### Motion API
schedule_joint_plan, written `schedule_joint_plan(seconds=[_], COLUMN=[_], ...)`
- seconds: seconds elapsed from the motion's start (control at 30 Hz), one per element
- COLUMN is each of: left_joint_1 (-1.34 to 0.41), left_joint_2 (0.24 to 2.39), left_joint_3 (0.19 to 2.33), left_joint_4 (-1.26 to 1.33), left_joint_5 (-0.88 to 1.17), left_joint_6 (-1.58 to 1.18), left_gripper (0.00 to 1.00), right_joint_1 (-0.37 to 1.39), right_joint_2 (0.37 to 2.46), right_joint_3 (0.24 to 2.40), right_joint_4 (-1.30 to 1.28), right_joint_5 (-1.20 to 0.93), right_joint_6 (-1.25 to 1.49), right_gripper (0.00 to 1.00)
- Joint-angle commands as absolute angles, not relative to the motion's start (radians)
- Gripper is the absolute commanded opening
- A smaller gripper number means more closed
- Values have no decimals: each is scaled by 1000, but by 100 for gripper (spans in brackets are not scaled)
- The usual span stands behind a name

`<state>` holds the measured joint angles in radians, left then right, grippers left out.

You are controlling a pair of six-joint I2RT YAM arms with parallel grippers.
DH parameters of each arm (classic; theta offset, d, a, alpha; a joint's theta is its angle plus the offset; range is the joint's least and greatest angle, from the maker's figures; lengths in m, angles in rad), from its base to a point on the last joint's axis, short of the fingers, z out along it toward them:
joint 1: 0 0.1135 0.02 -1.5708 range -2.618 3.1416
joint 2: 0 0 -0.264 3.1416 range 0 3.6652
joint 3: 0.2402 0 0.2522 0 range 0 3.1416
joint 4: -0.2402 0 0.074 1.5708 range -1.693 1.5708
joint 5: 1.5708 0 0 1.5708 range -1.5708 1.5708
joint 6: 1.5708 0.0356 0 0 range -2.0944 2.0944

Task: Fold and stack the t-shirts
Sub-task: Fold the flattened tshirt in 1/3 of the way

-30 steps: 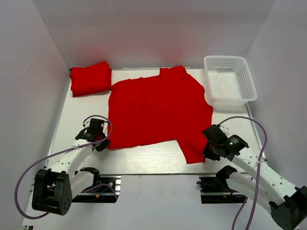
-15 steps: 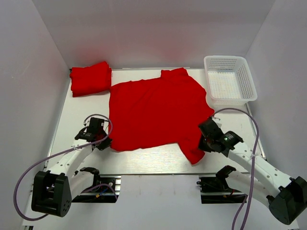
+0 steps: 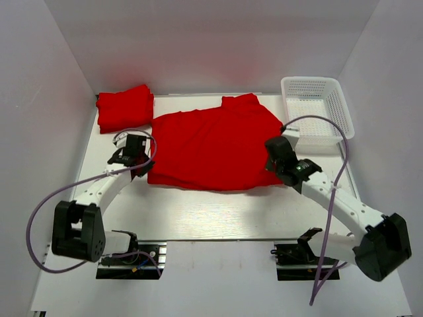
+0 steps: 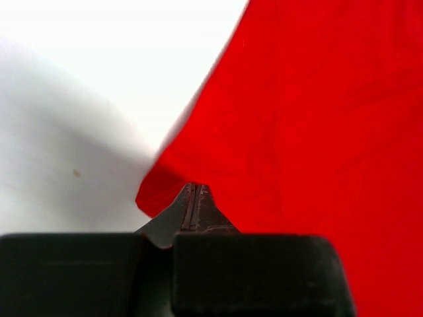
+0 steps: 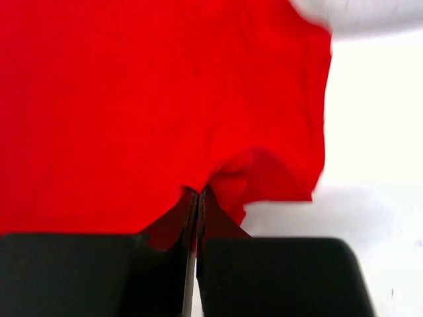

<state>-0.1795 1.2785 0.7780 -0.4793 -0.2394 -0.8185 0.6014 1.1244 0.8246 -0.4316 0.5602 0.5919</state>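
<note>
A folded t-shirt pile sits far-left: done. My left gripper and right gripper, both closed tight, pinch the near hem of the spread t-shirt at centre. I judge its fold barely begun and stacking outstanding.

Left wrist: t-shirt runs off the top, right and bottom edges. The cloth nipped by the left gripper vanishes between the fingers.

Right wrist: same at the right gripper. Shirt cut off at top and left. Pale blur in the top right corner, possibly the basket, unreadable.

Top view: both sets of fingertips masked by wrist housings. Under-layer of the doubled near hem hidden. Folded pile: shirt count indistinct.
</note>
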Motion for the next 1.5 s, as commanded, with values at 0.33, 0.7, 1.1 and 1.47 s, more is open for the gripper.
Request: schedule_joint_plan(seconds=[0.33,0.7,1.1,1.47], left_joint_1=[-163,-153,-153,-144], left_joint_2=[1488,1591,1689,1819], left_joint_3=[975,1028,1097,1209], left_joint_4=[-419,-232,-224,-267], left_joint_5=[-411,-390,-391,-417], left_joint_6=[-838,-704,-666,-716], left_gripper=[0,0,0,0], right_joint_1=[482,384,330,290], right_joint_2=[1394,1542,1686,1900], right_joint_3=[1037,1189,1334,1511], right_joint_4=[-192,-161,-166,-187], right_joint_5=[612,561,471,393], right_joint_6=[440,348,268,247], right_gripper=[0,0,0,0])
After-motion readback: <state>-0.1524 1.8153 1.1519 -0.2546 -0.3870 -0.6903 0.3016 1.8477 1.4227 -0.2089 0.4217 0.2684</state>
